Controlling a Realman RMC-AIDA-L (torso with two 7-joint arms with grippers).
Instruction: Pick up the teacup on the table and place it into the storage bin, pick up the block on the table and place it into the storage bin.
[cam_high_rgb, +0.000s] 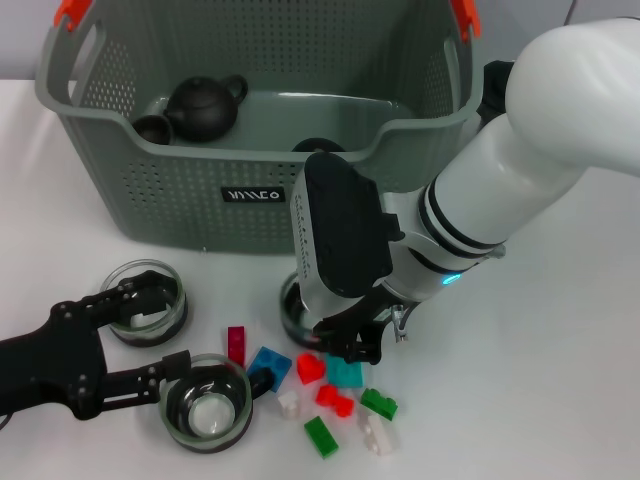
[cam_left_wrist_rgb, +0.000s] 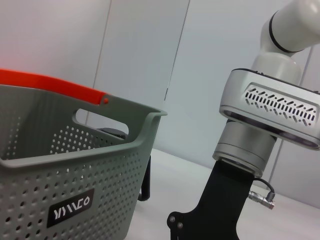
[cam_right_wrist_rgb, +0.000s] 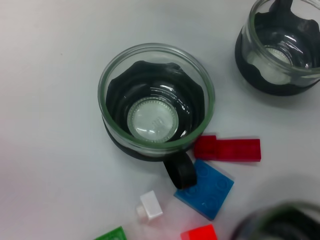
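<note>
Down among the scattered blocks (cam_high_rgb: 330, 395), the right pincer (cam_high_rgb: 352, 338) hangs with its dark fingers slightly spread, pinching nothing, just above a red block (cam_high_rgb: 311, 368) and a teal one. Behind it sits a glass teacup (cam_high_rgb: 292, 305), partly hidden. The left pincer (cam_high_rgb: 165, 335) hovers above the desk (cam_high_rgb: 560, 380), spread wide between two more glass teacups (cam_high_rgb: 148, 301). Beyond stands the storage bin (cam_high_rgb: 180, 195), holding a dark teapot (cam_high_rgb: 203, 107).
</note>
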